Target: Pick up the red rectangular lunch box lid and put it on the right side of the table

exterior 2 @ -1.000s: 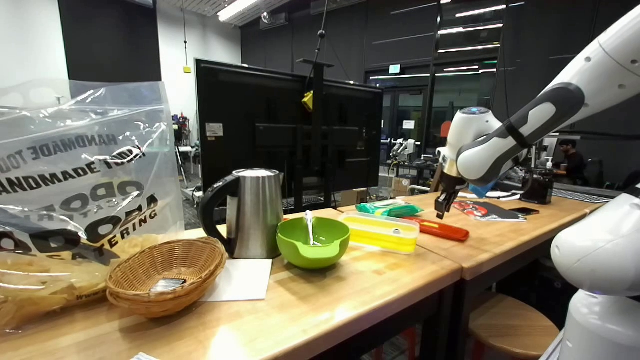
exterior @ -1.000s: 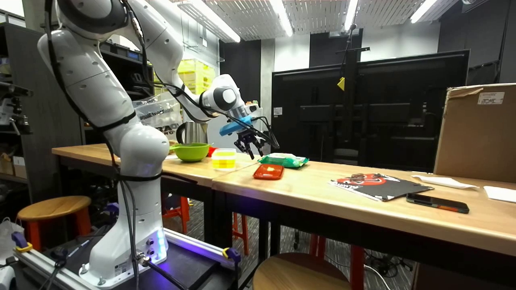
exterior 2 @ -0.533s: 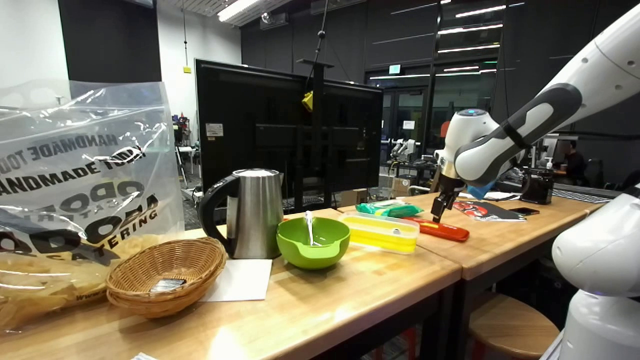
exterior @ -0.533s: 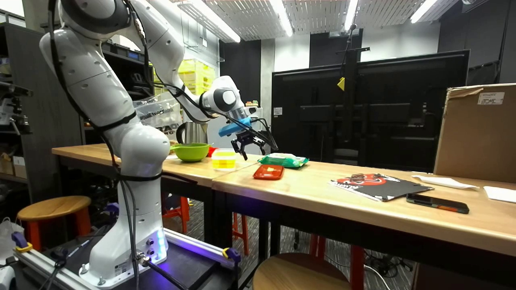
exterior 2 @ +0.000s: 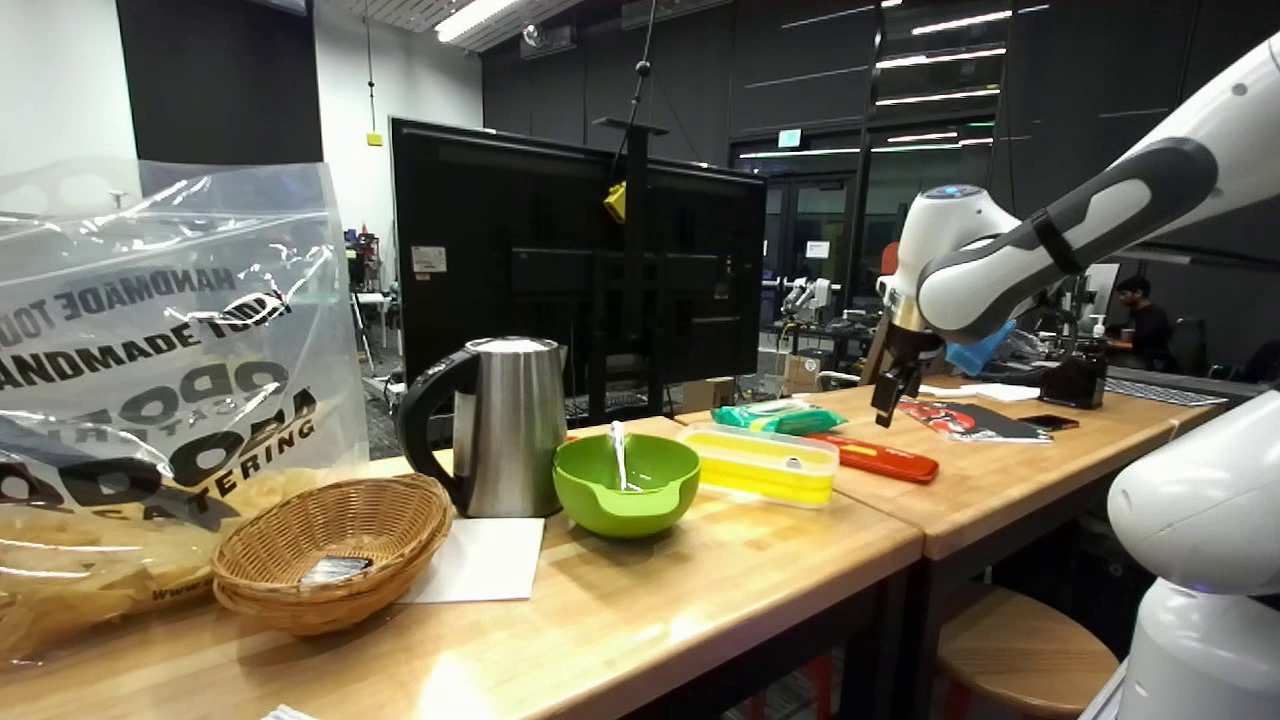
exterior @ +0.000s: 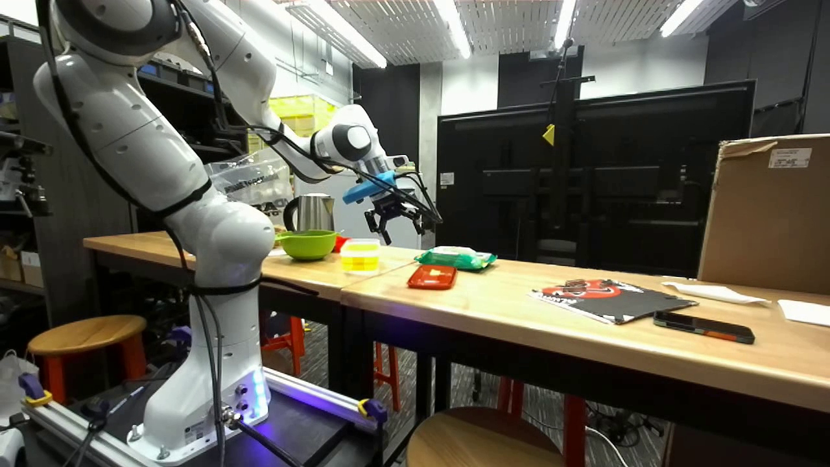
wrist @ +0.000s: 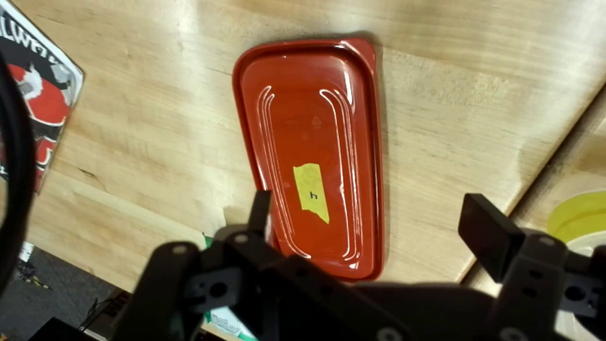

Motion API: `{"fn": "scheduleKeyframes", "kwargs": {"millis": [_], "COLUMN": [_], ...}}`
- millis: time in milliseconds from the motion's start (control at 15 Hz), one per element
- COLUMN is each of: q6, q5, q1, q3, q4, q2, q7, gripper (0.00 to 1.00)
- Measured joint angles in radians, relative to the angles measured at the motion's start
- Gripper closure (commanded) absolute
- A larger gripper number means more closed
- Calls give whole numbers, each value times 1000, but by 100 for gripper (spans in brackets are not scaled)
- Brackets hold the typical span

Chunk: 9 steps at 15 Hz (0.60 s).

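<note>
My black jaws spread wide apart, above the red rectangular plastic lid [wrist: 305, 137], lid flat on pale wooden counter [wrist: 426, 118]

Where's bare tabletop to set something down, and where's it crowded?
Free: tabletop between the red lid and the black printed item; also between the green bowl and the front edge.
Crowded: where the yellow box, green packet and red lid sit close together; likewise around the kettle and wicker basket.
</note>
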Motion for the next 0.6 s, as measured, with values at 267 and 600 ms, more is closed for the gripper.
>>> {"fn": "scheduleKeyframes", "kwargs": {"millis": [267,600], "q6": [-82,-86], "q5": [26,47], "q1": [51,126], "q3": [3,2], "q4": [0,-8], "q2": [-128,-243], "q7": [-10,-34], "gripper": [0,0]}}
